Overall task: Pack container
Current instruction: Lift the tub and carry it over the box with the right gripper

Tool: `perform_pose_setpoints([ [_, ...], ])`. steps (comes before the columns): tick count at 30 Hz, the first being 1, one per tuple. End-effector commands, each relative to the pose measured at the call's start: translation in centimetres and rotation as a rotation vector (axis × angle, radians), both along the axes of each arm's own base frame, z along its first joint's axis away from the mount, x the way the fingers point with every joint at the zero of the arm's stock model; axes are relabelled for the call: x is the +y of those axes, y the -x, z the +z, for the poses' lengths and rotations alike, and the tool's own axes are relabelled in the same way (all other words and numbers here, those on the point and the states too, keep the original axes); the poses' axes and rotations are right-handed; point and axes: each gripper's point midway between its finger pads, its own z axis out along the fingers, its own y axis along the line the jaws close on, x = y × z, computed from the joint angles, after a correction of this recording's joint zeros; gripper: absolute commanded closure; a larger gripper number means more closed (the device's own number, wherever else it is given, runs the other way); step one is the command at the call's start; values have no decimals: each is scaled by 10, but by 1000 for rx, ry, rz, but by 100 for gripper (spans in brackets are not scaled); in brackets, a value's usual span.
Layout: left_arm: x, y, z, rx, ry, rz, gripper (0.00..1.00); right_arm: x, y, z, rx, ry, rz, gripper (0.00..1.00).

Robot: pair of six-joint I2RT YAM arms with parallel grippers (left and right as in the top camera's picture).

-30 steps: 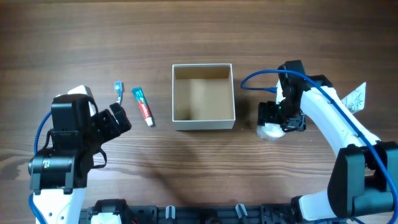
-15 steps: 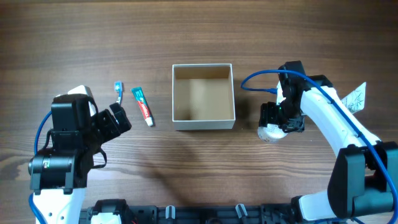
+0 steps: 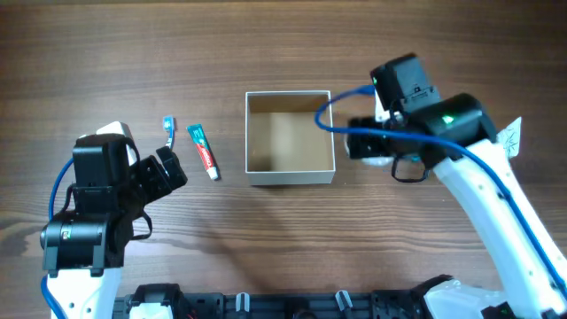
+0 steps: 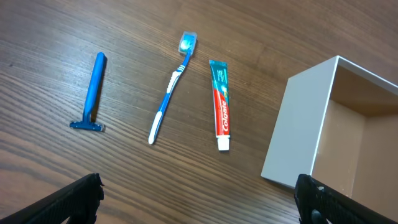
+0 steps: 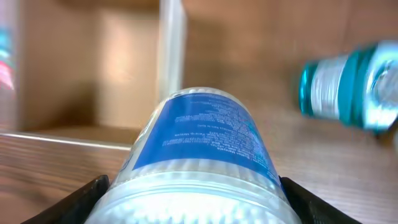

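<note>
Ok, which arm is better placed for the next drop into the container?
Right. The right gripper holds the blue-labelled tub beside the container's right wall; the left gripper is open, empty, near the toothpaste.

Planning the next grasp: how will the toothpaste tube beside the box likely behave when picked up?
The toothpaste tube looks flat and soft near its crimped end, so it may dent under the jaws. Lying flat on the table, it probably will not roll. Its glossy skin might slip a little.
</note>
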Motion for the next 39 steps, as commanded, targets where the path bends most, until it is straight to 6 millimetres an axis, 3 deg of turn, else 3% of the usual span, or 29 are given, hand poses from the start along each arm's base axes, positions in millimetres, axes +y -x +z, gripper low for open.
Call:
perform_pose_setpoints([
  [1,-3,-2,8,-21,17,3,0,24,-15,50,-135,-38,1,96],
  [4,-3,-2,8,-22,17,3,0,55,-26,66,-151,-73,35,96],
  [8,-3,-2,8,-21,19,2,0,100,-45,61,-96,-115,65,96],
  [11,-5,-2,8,-21,26,-3,0,126,-71,43,-89,-116,50,96],
  [13,-5,-2,8,-21,26,-3,0,141,-87,13,-51,-105,28,95],
  [16,-5,-2,8,-21,26,-3,0,153,-99,-26,5,-76,15,96],
  [22,-5,-2,8,-21,26,-3,0,175,-109,-65,34,-61,32,96],
  [28,-5,-2,8,-21,26,-3,0,188,-109,-88,58,-49,35,96],
  [32,-5,-2,8,-20,26,-3,0,189,-110,-117,99,-17,33,96],
  [39,-5,-2,8,-20,26,-3,0,193,-116,-125,88,-16,57,96],
])
